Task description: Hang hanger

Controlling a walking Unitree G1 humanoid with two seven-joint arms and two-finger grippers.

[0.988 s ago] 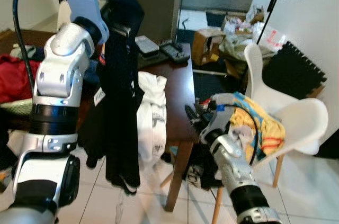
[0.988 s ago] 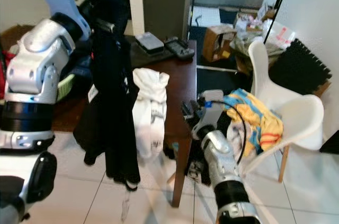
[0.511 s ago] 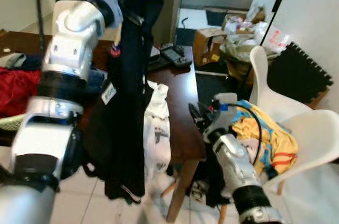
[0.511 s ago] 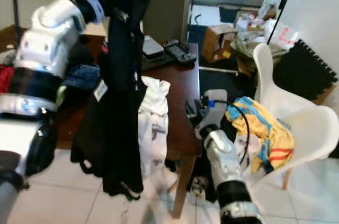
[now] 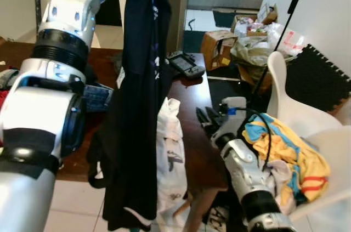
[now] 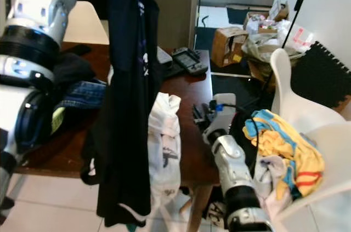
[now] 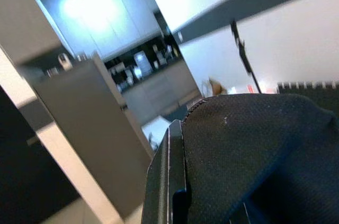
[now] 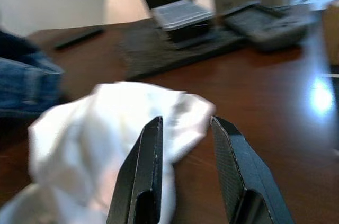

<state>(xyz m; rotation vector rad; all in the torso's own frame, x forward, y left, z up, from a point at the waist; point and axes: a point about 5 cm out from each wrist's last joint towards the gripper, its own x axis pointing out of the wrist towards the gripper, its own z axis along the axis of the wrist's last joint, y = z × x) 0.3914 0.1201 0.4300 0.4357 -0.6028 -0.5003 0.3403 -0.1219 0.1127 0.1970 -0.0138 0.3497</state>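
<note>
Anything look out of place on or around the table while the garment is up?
Yes. A white garment droops off the front edge of the wooden table, though most of it lies on top. Clothes are heaped on the white chair. The left hand holds the black garment high.

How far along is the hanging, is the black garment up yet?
Done: the black garment is lifted off the wooden table, dangling full length. In hand: the left gripper holds its top, raised high. Left: hooking it on; no rail is visible. The right gripper hovers open near the white cloth.
</note>
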